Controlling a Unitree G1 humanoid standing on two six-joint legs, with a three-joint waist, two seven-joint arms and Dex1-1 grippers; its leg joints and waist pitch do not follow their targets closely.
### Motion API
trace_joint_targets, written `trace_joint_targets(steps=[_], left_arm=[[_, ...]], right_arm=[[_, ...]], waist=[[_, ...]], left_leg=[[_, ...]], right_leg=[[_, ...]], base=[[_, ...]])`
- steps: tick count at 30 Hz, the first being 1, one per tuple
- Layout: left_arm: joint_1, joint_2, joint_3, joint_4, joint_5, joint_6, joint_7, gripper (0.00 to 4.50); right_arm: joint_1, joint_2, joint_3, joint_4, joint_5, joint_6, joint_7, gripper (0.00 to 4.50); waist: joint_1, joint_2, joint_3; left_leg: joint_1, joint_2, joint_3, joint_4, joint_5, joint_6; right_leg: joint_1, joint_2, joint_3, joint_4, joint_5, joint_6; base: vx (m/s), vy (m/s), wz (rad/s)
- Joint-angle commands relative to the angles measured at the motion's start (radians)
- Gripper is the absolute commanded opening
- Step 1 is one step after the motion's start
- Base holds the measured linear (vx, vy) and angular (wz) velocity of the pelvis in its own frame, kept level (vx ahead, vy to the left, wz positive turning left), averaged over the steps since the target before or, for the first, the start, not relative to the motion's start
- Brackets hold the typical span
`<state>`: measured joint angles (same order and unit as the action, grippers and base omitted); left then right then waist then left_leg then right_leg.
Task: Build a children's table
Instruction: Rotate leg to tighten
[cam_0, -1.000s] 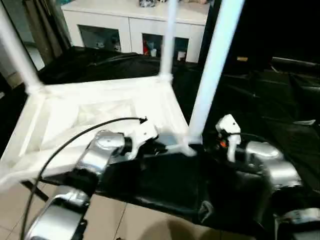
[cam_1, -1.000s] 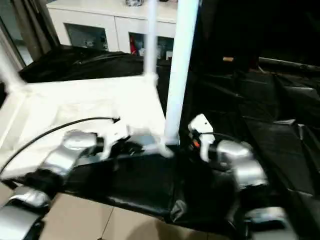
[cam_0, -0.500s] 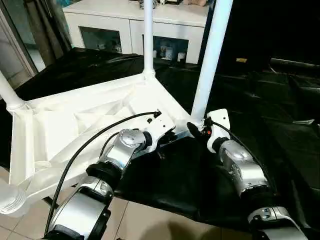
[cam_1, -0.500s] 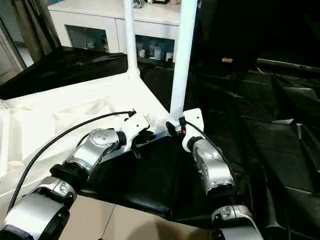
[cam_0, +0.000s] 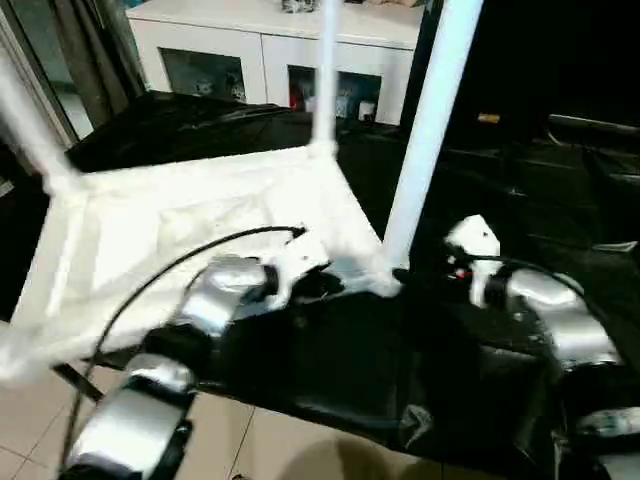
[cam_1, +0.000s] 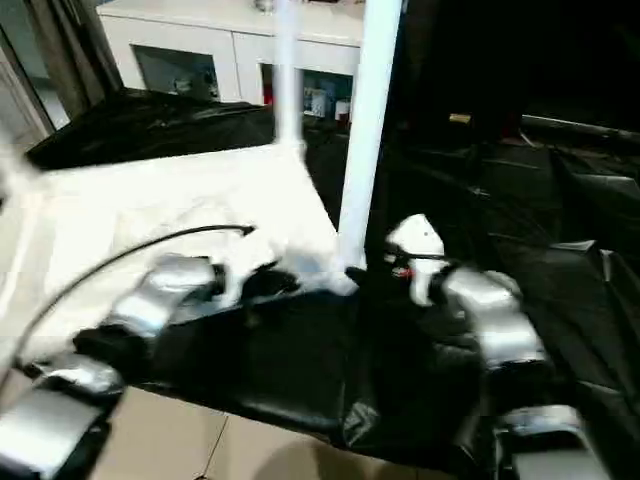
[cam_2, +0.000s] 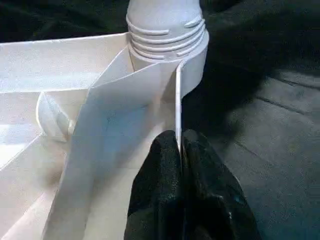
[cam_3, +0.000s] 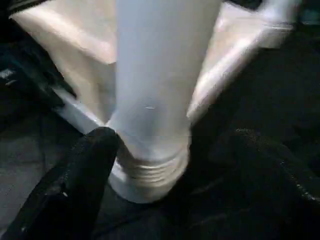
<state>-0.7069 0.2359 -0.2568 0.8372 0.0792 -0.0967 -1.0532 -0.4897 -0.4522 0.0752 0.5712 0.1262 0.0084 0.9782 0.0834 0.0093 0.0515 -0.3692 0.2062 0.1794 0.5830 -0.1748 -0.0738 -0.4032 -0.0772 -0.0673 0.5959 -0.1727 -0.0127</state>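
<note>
Three white legs are seen standing upright in the corner sockets of an upturned white tabletop, which lies ribbed side up on a black cloth. The tabletop lies toward the left side of the cloth, its left end reaching past the cloth's edge over the tiled floor. The left tool is closed on a thin upright rib of the tabletop, just beside the threaded socket of the nearest leg. The right tool is held open around the base of that same leg, one black finger close against the socket collar and the other standing apart from it. A white cabinet with glass doors is seen beyond the far edge of the cloth.
</note>
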Motion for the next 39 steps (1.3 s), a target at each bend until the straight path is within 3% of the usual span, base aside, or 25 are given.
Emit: trace_joint_targets(steps=[1, 4, 11, 19, 22, 28, 31, 34, 37, 38, 39], left_arm=[[0.022, 0.006, -0.013, -0.03, -0.036, -0.018, -0.078, 0.0], [0.034, 0.02, -0.004, -0.066, -0.066, -0.001, -0.126, 0.0], [0.061, 0.029, -0.003, -0.126, -0.094, 0.024, -0.188, 0.0], [0.066, 0.024, 0.0, -0.138, -0.091, 0.032, -0.187, 0.0], [0.072, 0.03, 0.0, -0.152, -0.089, 0.043, -0.187, 0.0], [0.079, 0.035, 0.001, -0.157, -0.084, 0.046, -0.185, 0.0], [0.08, 0.036, -0.002, -0.149, -0.066, 0.051, -0.156, 0.0], [0.048, 0.009, 0.009, -0.076, -0.007, 0.064, 0.012, 0.0], [0.029, -0.022, 0.019, -0.042, 0.014, 0.094, 0.118, 0.0], [0.006, -0.063, 0.036, -0.01, 0.028, 0.147, 0.247, 0.0], [-0.002, -0.078, 0.044, -0.002, 0.026, 0.168, 0.28, 0.0]], right_arm=[[0.009, -0.018, 0.013, -0.031, 0.018, 0.009, 0.059, 3.95], [0.02, -0.031, 0.03, -0.045, 0.031, 0.022, 0.106, 3.95], [0.031, -0.015, 0.052, -0.055, 0.044, 0.045, 0.168, 3.95], [0.022, 0.01, 0.061, -0.038, 0.053, 0.053, 0.17, 3.39], [0.024, 0.01, 0.056, -0.04, 0.053, 0.061, 0.177, 2.99], [0.028, 0.01, 0.052, -0.041, 0.052, 0.065, 0.18, 2.76], [0.034, 0.022, 0.04, -0.037, 0.06, 0.067, 0.16, 2.74], [0.016, 0.083, 0.003, 0.023, 0.033, 0.062, -0.018, 2.74], [-0.002, 0.139, -0.028, 0.075, 0.013, 0.069, -0.178, 2.73], [-0.009, 0.202, -0.052, 0.103, -0.012, 0.092, -0.357, 2.73], [-0.01, 0.224, -0.06, 0.108, -0.017, 0.101, -0.412, 2.73]], waist=[[0.006, -0.013, -0.071], [0.01, -0.014, -0.069], [0.009, -0.012, -0.065], [0.011, -0.012, -0.067], [0.012, -0.014, -0.067], [0.012, -0.013, -0.067], [0.011, -0.013, -0.067], [0.007, -0.012, -0.065], [-0.003, -0.013, -0.063], [-0.005, -0.015, -0.062], [-0.007, -0.011, -0.06]], left_leg=[[0.005, 0.028, -0.003, -0.059, -0.164, 0.1], [0.007, 0.027, 0.002, -0.057, -0.169, 0.105], [0.012, 0.028, 0.001, -0.063, -0.217, 0.073], [0.01, 0.028, 0.0, -0.062, -0.192, 0.07], [0.009, 0.027, 0.001, -0.061, -0.191, 0.071], [0.009, 0.026, 0.0, -0.061, -0.189, 0.071], [0.008, 0.026, 0.001, -0.061, -0.187, 0.072], [0.011, 0.025, -0.001, -0.063, -0.203, 0.058], [0.013, 0.021, -0.005, -0.068, -0.239, 0.026], [0.014, 0.022, -0.003, -0.068, -0.237, 0.023], [0.016, 0.022, -0.003, -0.068, -0.239, 0.018]], right_leg=[[0.058, -0.062, 0.038, -0.056, -0.121, -0.252], [0.056, -0.062, 0.038, -0.056, -0.12, -0.262], [0.051, -0.062, 0.039, -0.068, -0.232, -0.231], [0.052, -0.062, 0.039, -0.062, -0.195, -0.233], [0.053, -0.063, 0.039, -0.064, -0.206, -0.228], [0.052, -0.062, 0.039, -0.064, -0.211, -0.224], [0.053, -0.062, 0.039, -0.063, -0.205, -0.225], [0.049, -0.064, 0.039, -0.069, -0.241, -0.217], [0.048, -0.064, 0.038, -0.078, -0.333, -0.184], [0.046, -0.064, 0.039, -0.078, -0.334, -0.183], [0.041, -0.064, 0.04, -0.079, -0.338, -0.184]], base=[[0.0, 0.0, 0.0], [0.0, 0.0, 0.0], [0.0, 0.0, 0.0], [0.0, 0.0, 0.0], [0.0, 0.0, 0.0], [0.0, 0.0, 0.0], [0.0, 0.0, 0.0], [0.0, 0.0, 0.0], [0.0, 0.0, 0.0], [0.0, 0.0, 0.0], [0.0, 0.0, 0.0]])
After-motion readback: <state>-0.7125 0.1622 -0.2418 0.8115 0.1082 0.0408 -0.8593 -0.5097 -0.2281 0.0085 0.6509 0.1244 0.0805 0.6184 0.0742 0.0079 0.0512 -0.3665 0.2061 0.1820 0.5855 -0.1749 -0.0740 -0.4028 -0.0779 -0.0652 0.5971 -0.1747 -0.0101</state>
